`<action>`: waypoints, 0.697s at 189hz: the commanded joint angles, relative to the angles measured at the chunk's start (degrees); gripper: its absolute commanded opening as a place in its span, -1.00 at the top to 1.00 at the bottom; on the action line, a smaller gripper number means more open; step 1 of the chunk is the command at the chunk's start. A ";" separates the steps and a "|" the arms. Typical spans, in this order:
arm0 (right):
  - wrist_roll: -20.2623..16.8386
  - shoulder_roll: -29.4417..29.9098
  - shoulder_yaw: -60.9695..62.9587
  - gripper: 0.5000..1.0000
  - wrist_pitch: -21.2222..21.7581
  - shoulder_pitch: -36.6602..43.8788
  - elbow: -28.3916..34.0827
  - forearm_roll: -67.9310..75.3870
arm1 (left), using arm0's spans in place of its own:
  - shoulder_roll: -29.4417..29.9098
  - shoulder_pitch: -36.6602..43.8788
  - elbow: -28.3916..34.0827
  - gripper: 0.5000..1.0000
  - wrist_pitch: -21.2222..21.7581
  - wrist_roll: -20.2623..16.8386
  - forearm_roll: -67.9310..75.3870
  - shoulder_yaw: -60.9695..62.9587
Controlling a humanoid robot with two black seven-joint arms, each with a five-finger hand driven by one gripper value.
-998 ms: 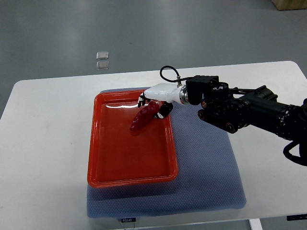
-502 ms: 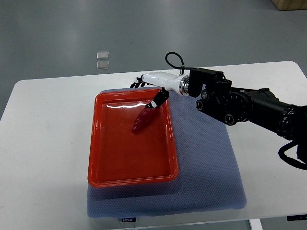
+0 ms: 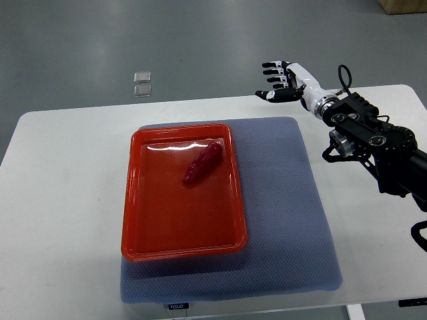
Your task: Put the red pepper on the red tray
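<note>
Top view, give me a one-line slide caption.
Dark red pepper lies in the glossy red plastic tray; the right hand hovers open beyond the table's far edge.

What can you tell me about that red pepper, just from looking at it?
The red pepper is a long, slim, dark red chilli with a slightly bumpy, glossy skin. It lies flat inside the red tray, in the far half, slanting from its thicker end near the far right corner down to a tapered tip pointing near-left. Only the tray floor touches it. The right hand is well away, raised past the table's far edge with its fingers spread, holding nothing.
</note>
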 commanded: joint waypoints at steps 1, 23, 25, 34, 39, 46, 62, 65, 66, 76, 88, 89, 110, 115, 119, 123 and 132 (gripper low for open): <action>-0.05 -0.46 1.12 -0.21 -1.93 -1.67 -0.01 7.60 | 0.00 0.01 0.00 -1.00 0.00 0.02 0.00 0.00; 0.04 -1.78 3.32 -0.22 -3.60 -3.69 -0.10 15.86 | 0.00 0.01 0.00 -1.00 0.00 -0.07 0.00 0.00; 0.04 -1.96 3.76 -0.22 -3.52 -3.96 -0.01 16.56 | 0.00 0.01 0.00 -1.00 0.00 -0.07 0.00 0.00; 0.13 -2.40 5.51 -0.22 -3.52 -5.18 0.25 18.58 | 0.00 0.01 0.00 -1.00 0.00 0.02 0.00 0.00; 0.13 -2.49 6.04 -0.22 -3.52 -5.63 0.34 18.94 | 0.00 0.01 0.00 -1.00 0.00 0.02 0.00 0.00; 0.22 -2.66 6.83 -0.23 -3.69 -6.15 0.52 19.03 | 0.00 0.01 0.00 -1.00 0.00 0.02 0.00 0.00; 0.66 -2.84 7.27 -0.38 -3.69 -7.30 0.60 19.03 | 0.00 0.01 0.00 -1.00 0.00 -0.07 0.00 0.00; 0.66 -2.84 7.27 -0.41 -3.78 -7.47 0.60 19.03 | 0.00 0.01 0.00 -1.00 0.00 -0.07 0.00 0.00; 0.66 -2.84 7.27 -0.41 -3.78 -7.47 0.60 19.03 | 0.00 0.01 0.00 -1.00 0.00 -0.07 0.00 0.00; 0.83 -2.84 7.27 -0.43 -3.87 -7.73 0.60 19.03 | 0.00 0.01 0.00 -1.00 0.00 0.02 0.00 0.00; 1.01 -2.84 7.27 -0.58 -3.87 -7.91 0.60 18.85 | 0.00 0.01 0.00 -1.00 0.00 0.02 0.00 0.00; 1.01 -2.84 7.27 -0.58 -3.87 -7.91 0.60 18.85 | 0.00 0.01 0.00 -1.00 0.00 0.02 0.00 0.00; 4.79 -2.92 7.18 -0.61 -3.60 -8.00 0.60 18.67 | 0.00 0.01 0.00 -1.00 0.00 0.02 0.00 0.00; 6.28 -2.92 7.18 -0.64 -3.52 -8.17 0.60 18.67 | 0.00 0.01 0.00 -1.00 0.00 0.02 0.00 0.00; 7.16 -2.92 7.18 -0.64 -3.52 -8.44 0.60 18.59 | 0.00 0.01 0.00 -1.00 0.00 0.02 0.00 0.00; 7.77 -2.92 7.18 -0.64 -3.43 -8.61 0.60 18.59 | 0.00 0.01 0.00 -1.00 0.00 -0.07 0.00 0.00; 8.48 -2.84 7.18 -0.65 -3.43 -8.70 0.69 18.50 | 0.00 0.01 0.00 -1.00 0.00 -0.07 0.00 0.00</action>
